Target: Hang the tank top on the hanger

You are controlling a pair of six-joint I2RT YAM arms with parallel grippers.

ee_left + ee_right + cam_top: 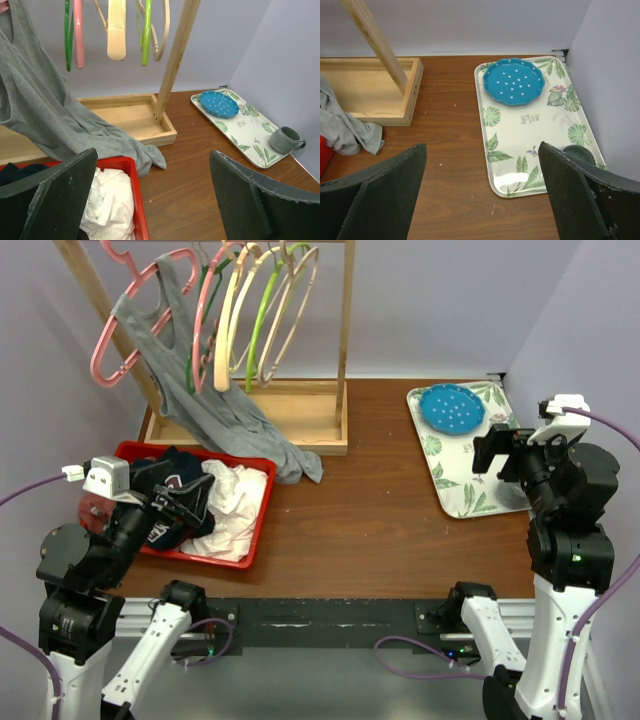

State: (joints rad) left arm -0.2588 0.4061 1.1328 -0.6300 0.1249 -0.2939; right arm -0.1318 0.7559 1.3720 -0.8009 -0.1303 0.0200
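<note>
The dark navy tank top (176, 464) with red trim lies crumpled in the left part of a red bin (258, 528). A small edge of it shows in the left wrist view (14, 173). The thin tan hanger (302, 298) hangs rightmost on the wooden rack, also in the left wrist view (163, 31). My left gripper (186, 508) is open and empty, high over the bin (152, 151). My right gripper (486, 454) is open and empty above the tray's left edge (482, 145).
A grey tank top (215, 410) hangs from a pink hanger (125, 310) and drapes over the rack's wooden base (310, 430). A white garment (236, 504) fills the bin's right part. The leaf-print tray (462, 488) holds a blue plate (451, 408) and a grey mug (286, 140).
</note>
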